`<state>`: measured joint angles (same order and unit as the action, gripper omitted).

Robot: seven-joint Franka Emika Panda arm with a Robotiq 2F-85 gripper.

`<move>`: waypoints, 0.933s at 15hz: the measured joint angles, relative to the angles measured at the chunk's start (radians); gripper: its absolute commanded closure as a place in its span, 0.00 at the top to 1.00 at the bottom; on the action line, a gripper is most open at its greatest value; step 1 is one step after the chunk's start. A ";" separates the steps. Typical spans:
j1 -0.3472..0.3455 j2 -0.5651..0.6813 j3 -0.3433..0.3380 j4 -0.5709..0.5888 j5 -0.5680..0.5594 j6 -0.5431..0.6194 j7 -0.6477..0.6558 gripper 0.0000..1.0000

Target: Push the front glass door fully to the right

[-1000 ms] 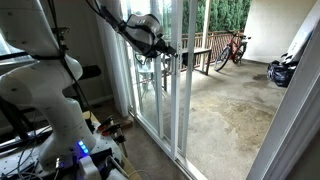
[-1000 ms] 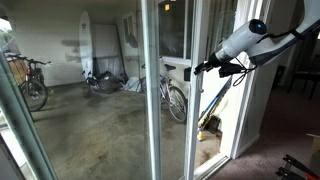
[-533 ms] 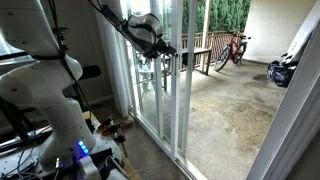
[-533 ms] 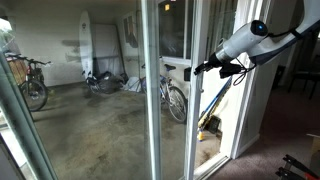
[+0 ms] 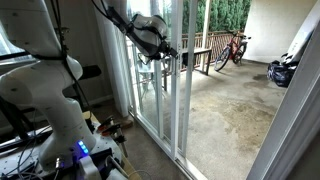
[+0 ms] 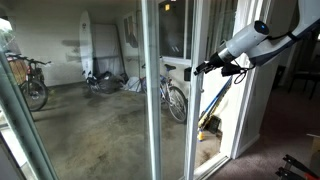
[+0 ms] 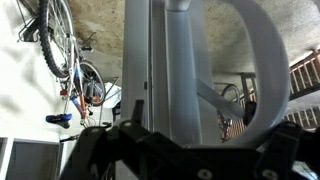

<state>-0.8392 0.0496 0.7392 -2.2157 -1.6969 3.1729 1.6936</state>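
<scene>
The front glass door (image 5: pixel 181 105) is a tall white-framed panel; it also shows in an exterior view (image 6: pixel 193 125). In the wrist view its frame (image 7: pixel 185 60) fills the middle, with the pale D-shaped loop handle (image 7: pixel 266 62) curving to the right. My gripper (image 5: pixel 166 57) is at handle height against the door's vertical edge, also seen in an exterior view (image 6: pixel 202 69). In the wrist view the gripper (image 7: pixel 190 150) has dark fingers (image 7: pixel 98 140) spread wide. The frame and the handle's lower end stand between the jaws. It holds nothing.
Other white-framed glass panels (image 6: pixel 150 90) stand beside the door. On the patio beyond are a bicycle (image 6: pixel 175 98), another bicycle (image 5: pixel 233 47), a surfboard (image 6: pixel 86 45) and a wooden railing (image 5: pixel 200 52). The robot's base (image 5: pixel 60 110) is indoors beside the door.
The arm and gripper have shifted very slightly along the door edge. The door shows no clear movement.
</scene>
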 measured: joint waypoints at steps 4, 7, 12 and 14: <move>-0.005 0.072 -0.042 0.032 -0.001 0.130 -0.025 1.00; -0.005 0.108 -0.065 0.059 -0.030 0.196 -0.041 1.00; 0.106 0.106 -0.206 0.062 -0.001 0.247 -0.078 1.00; 0.106 0.107 -0.213 0.067 -0.019 0.252 -0.065 1.00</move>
<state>-0.7328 0.1569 0.5267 -2.1485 -1.7160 3.4246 1.6287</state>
